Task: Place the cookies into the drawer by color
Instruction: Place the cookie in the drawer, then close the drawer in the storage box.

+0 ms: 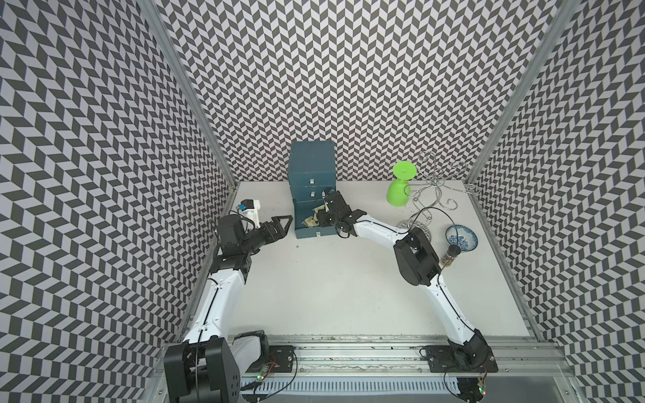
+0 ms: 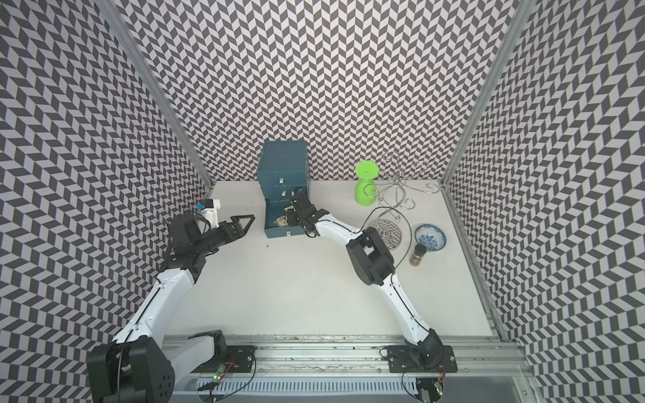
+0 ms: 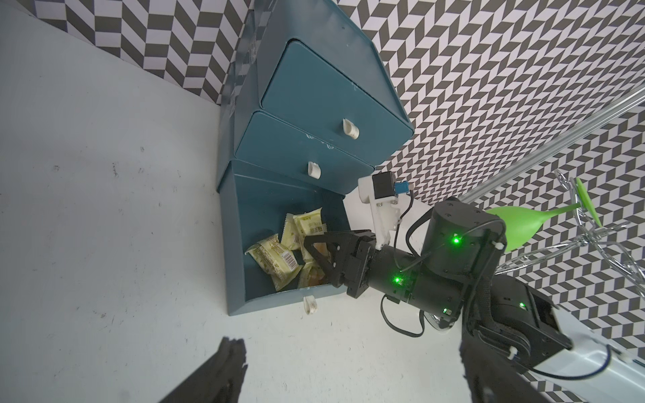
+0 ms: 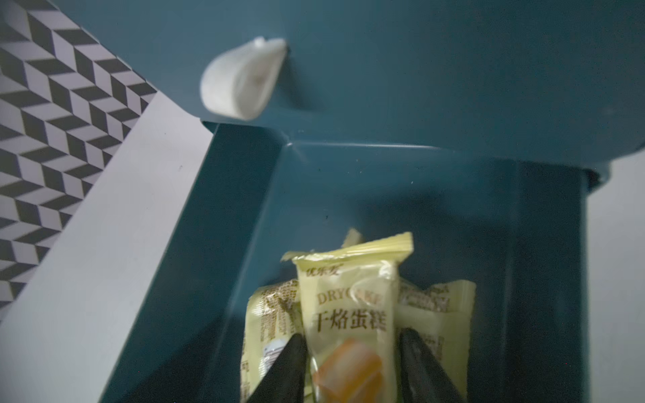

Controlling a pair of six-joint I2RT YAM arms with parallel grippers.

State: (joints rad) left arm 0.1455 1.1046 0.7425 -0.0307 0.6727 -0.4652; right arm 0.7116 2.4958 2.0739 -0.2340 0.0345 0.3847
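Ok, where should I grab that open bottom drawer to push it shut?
Grip the small pale pull tab on the front panel of the bottom drawer, approaching from the front, the robot's side. The panel is flat and wide; the tab is the only part jutting out, narrow enough for the jaws.

Right end effector point(image 4: 352, 335) is in the open bottom drawer; grip unclear.

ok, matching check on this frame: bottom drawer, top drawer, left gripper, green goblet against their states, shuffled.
Things
1. bottom drawer
2. top drawer
3. left gripper
4. green goblet

States
A. standing upside down
B. pulled out, pale yellow packets inside
C. jaws wide open, holding nothing
D. pushed shut

Pairs: 1-B, 2-D, 3-C, 4-A
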